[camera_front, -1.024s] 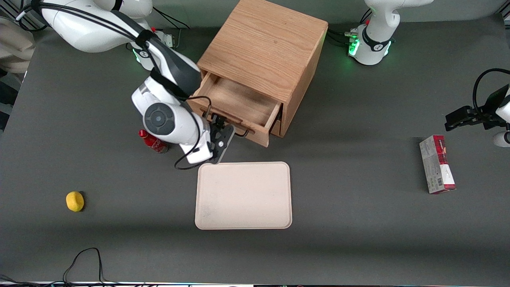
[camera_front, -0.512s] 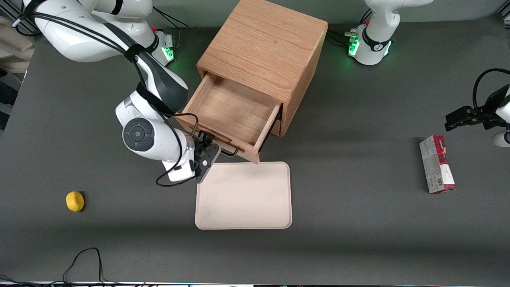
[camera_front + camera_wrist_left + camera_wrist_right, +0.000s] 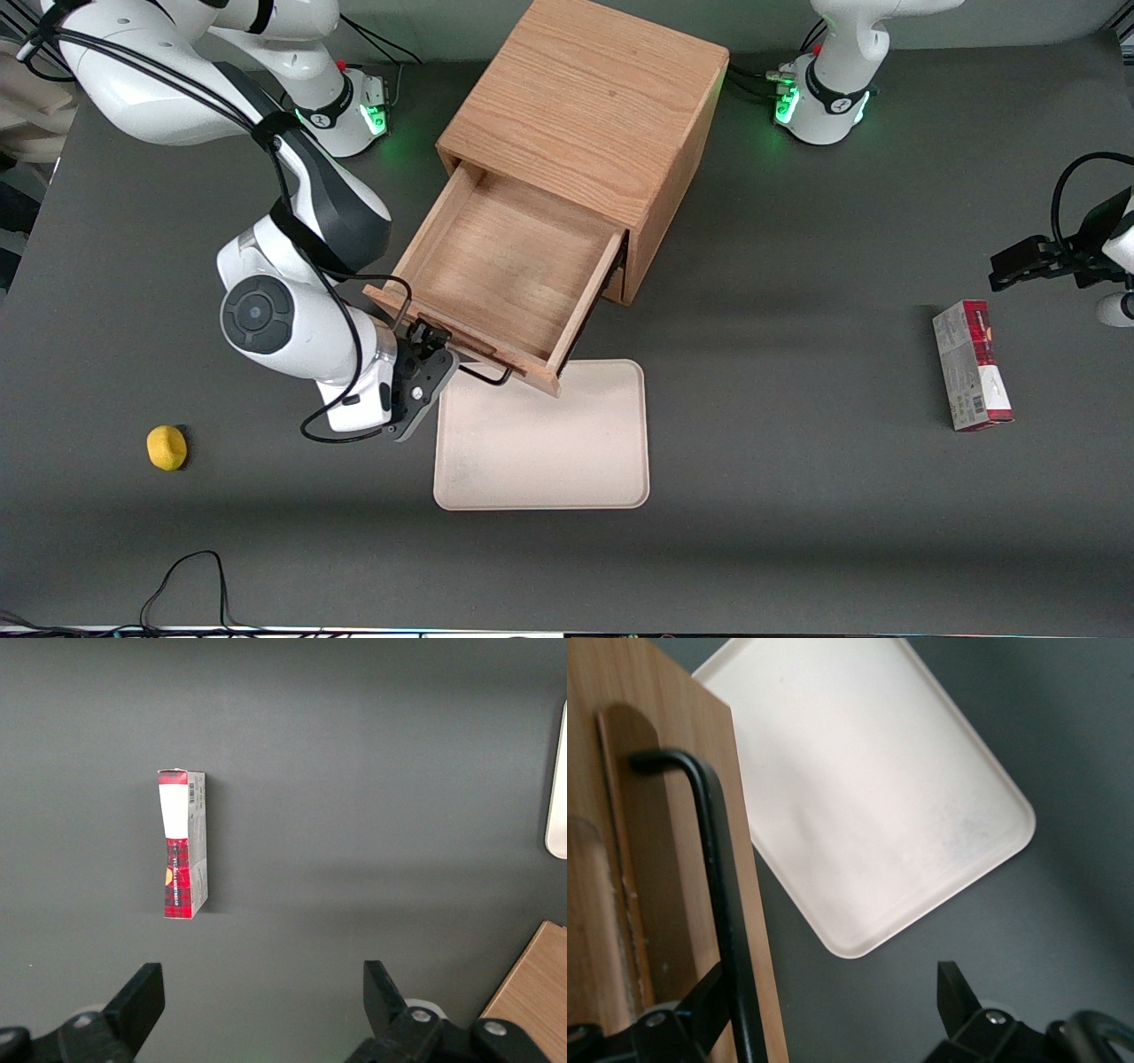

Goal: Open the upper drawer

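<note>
Dark grey worktop (image 3: 797, 532), oak cabinet (image 3: 589, 106) at top centre of the front frame with the upper drawer (image 3: 505, 266) pulled well out toward the front camera, its front edge overhanging the cream tray (image 3: 545, 443). The gripper (image 3: 434, 350) sits at the drawer front in centre-left of frame; in the wrist view the jaws are spread, one finger against the black bar handle (image 3: 722, 886), not clenched on it. Handle's long axis runs along the drawer front, crosswise to the pull direction, so any further pull goes straight out from the cabinet.
</note>
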{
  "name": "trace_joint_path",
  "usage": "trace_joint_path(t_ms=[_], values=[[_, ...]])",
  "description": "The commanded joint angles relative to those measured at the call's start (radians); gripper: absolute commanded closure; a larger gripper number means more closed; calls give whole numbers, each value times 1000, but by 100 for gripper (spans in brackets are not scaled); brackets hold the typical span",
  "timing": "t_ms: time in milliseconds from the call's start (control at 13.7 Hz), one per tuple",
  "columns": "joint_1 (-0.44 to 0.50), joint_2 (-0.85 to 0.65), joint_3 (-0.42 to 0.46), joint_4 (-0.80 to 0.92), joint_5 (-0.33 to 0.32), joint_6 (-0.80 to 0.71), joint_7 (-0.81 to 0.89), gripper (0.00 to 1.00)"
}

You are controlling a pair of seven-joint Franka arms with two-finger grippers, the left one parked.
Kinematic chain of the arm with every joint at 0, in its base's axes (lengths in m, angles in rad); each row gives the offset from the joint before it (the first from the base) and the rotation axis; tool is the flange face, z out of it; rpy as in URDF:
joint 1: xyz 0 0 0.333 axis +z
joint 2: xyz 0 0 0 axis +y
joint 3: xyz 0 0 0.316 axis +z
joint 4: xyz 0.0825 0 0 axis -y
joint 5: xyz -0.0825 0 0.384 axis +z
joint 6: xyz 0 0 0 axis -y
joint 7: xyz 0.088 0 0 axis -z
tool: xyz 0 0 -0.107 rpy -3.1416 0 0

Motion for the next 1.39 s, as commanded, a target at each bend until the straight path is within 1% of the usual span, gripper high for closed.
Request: trace_joint_path(t_ms=[0,73,220,293,366,439,512,585,732,805,878,1098,1244,1317], values=[[11,2,4,37,-4,-30,6,0],[9,-10,2,40,6,-52,7,0],[0,-91,-7,37,11,-56,8,0],[-11,-116,-27,40,17,-70,8,0],[-21,-148,-54,49,70,-116,8,0],[-20,-205,-141,52,154,-166,11,0],[-14,-249,-230,43,225,-187,29,0],[-11,-289,-278,22,259,-219,69,0],[-12,-361,-336,-26,263,-277,246,0],[-12,-406,-355,-62,263,-308,316,0],[-14,-458,-381,-114,263,-312,348,0],[-14,-657,-493,-347,269,-250,352,0],[-14,-780,-528,-478,269,-201,356,0],[-15,-821,-548,-513,269,-193,368,0]])
